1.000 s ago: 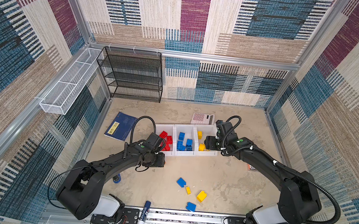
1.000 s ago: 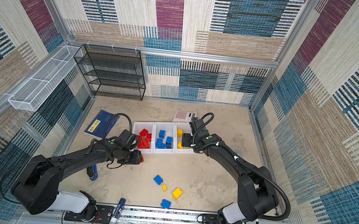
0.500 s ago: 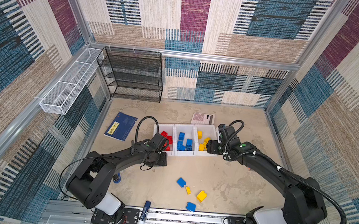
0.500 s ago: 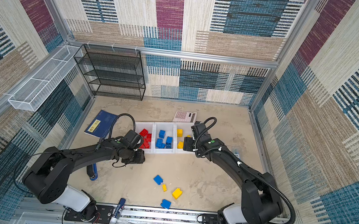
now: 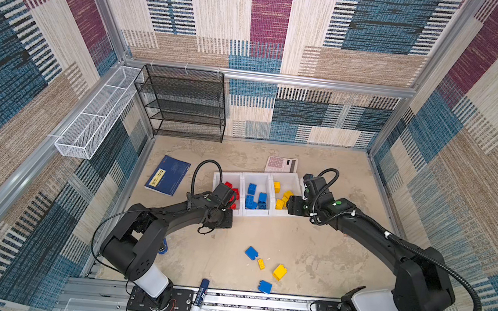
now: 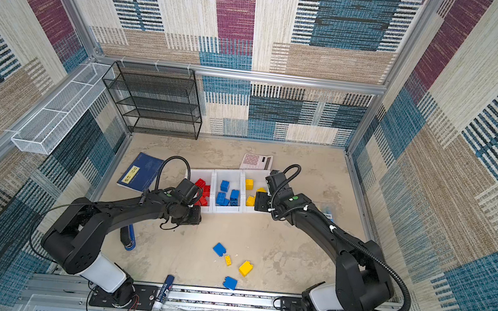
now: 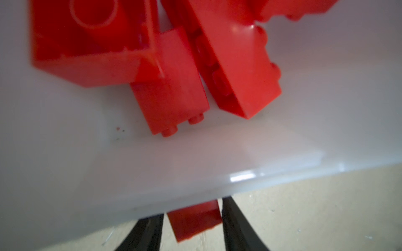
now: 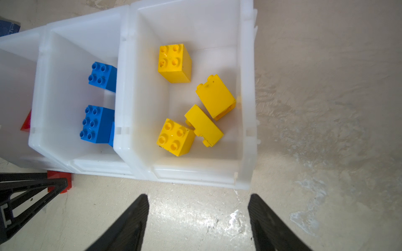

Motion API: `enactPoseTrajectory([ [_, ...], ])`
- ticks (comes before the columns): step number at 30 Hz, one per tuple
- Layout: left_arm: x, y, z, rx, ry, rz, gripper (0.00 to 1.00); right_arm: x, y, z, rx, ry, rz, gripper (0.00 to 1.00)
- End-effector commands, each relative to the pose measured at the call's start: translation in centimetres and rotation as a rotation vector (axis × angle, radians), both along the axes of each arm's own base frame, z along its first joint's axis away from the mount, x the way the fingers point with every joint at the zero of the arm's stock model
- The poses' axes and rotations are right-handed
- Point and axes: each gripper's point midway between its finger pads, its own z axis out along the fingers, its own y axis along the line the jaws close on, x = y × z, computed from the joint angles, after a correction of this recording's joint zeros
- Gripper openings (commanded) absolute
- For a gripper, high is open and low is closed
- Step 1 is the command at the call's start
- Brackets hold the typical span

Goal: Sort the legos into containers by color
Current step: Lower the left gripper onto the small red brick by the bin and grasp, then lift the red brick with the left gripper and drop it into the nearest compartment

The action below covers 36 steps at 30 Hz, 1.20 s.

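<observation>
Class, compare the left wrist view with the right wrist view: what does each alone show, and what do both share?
Left wrist only: the heaped red bricks, barely a sliver elsewhere. Right wrist only: yellow bricks, blue bricks, the open right gripper above bare table. Both: the white bins and a red brick outside the bins with the left gripper around it.

Left arm (image 5: 167, 217), right arm (image 5: 369, 234): matte black shells | bases: white collars (image 5: 152, 279), black screwed plates (image 5: 145, 299) | cables: black corrugated hose (image 5: 477, 300), white ties (image 5: 387, 233) | wrists: green dot (image 5: 338, 203) | pincer fingers (image 8: 130, 219): black, tapered
</observation>
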Motion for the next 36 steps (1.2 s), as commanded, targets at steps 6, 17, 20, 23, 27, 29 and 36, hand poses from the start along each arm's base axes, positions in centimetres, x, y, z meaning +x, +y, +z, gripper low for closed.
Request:
enactPoseTrajectory([
  [6,-1.6,0.3,-0.7,-0.003,0.029,-0.021,0.35,-0.1,0.0,0.2,0.015,-0.008,-0.008,0.75],
  [17,-3.9,-0.3,1.2,-0.066,0.02,-0.058,0.34,-0.4,-0.1,-0.1,0.016,0.0,-0.011,0.74],
  [20,-3.4,-0.6,2.7,-0.081,-0.009,-0.066,0.34,-0.5,-0.1,-0.1,0.018,0.003,-0.009,0.74],
  [23,-1.6,-1.2,5.2,-0.087,-0.077,-0.084,0.34,-0.5,-0.1,0.1,0.018,0.0,-0.012,0.74],
  [27,2.0,-1.3,8.5,-0.075,-0.179,-0.096,0.34,-0.7,-0.2,0.5,0.02,-0.007,-0.012,0.74],
  [29,3.9,-1.2,9.4,-0.063,-0.21,-0.097,0.34,-0.8,-0.3,0.7,0.024,-0.01,-0.01,0.74],
  [36,8.5,-0.9,8.4,-0.018,-0.185,-0.071,0.41,-2.1,0.0,1.2,0.057,-0.001,0.006,0.72],
])
